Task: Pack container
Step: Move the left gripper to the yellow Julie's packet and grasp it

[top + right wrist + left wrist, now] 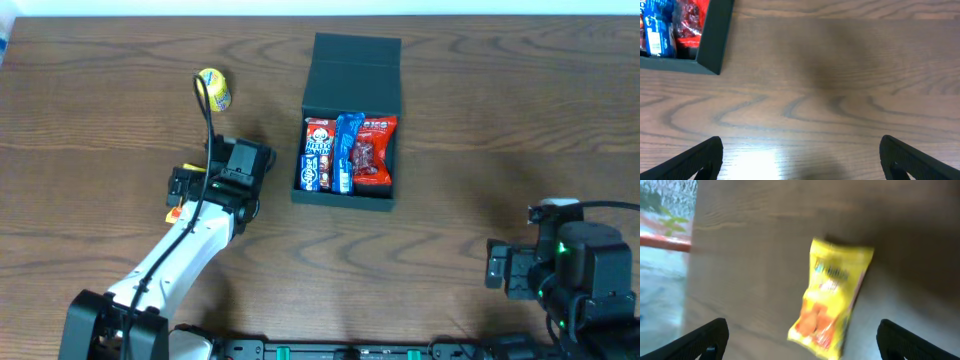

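Dark green container [357, 62] open at 12 o'clock on desk [480, 120], four packets [348, 152] inside. Yellow packet [214, 89] at 10 o'clock, near left hand [802, 342], fingers apart. Right hand [800, 160] at 4 o'clock, fingers apart.

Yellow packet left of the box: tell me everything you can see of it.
The yellow packet is a small glossy pouch, plastic-looking, with a crimped end, an orange snack picture and lettering too blurred to read. It lies flat on the wooden table, outside the container and apart from it. The open left gripper hovers near it; nothing touches it.
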